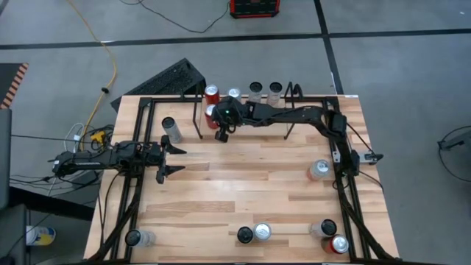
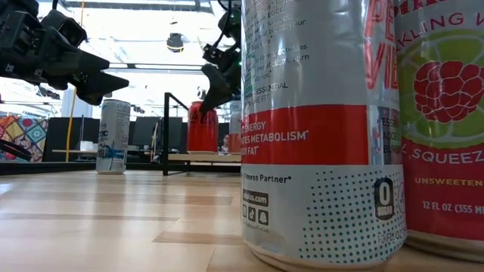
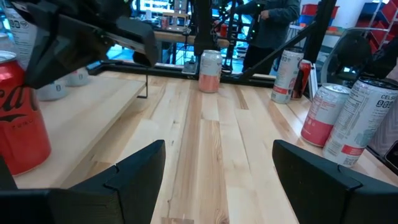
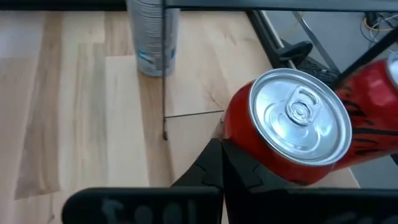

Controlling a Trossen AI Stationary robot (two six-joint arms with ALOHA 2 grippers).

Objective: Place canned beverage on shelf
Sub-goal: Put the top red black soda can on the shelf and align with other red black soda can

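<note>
On the bench, a red can is seen on the wire shelf at 12 o'clock. The right tool, fully closed and empty, is positioned beside it. The left tool is held open at 9 o'clock.

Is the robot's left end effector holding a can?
No, the left end effector is open, with only bare wooden table between its two dark fingers.

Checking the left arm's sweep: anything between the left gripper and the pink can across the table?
Nothing: bare wood from the left gripper to the pink can. It shows in the high view and in the left wrist view.
</note>
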